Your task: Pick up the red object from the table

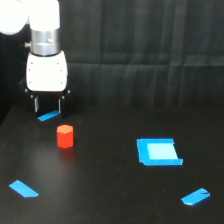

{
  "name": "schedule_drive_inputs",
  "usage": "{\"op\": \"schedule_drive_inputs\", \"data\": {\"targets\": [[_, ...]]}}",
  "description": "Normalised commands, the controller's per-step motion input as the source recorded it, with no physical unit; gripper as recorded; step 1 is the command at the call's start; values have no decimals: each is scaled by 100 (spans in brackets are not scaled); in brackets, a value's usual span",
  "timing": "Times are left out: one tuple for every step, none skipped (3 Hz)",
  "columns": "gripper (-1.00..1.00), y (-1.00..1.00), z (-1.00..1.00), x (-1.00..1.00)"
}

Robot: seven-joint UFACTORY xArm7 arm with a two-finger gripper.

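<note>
Exterior view shows the red object [65, 136] as a short, bright red-orange prism standing upright on the table [110, 200], its flat top a shade lighter than its side. Its edges are soft in the picture, but the side is faceted, not round. A faint reddish glow lies on the matte black surface just beneath it.

It sits toward the exterior view's left, lower in the picture than the gripper [48, 105] and slightly to the exterior view's right of it. The two are near but apart: a strip of bare black table shows between the fingertips and the top of the prism. The gripper points down, its two dark fingers [36, 104] standing spread with open space between them and nothing held there. They are dark against a dark background, so their tips are hard to trace.

Just below the fingers lies a small blue tape strip [48, 117], between the gripper and the prism; whether the fingertips touch the table there is unclear. The white arm [30, 20] is cut off by the top and left edges of the picture.

Farther off, a blue square [158, 151] lies to the exterior view's right, another blue strip [23, 188] at lower left, and a third strip [195, 196] at lower right.
</note>
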Motion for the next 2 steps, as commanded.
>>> {"op": "schedule_drive_inputs", "data": {"targets": [[100,-49,-7,43],[100,-83,-32,35]]}}
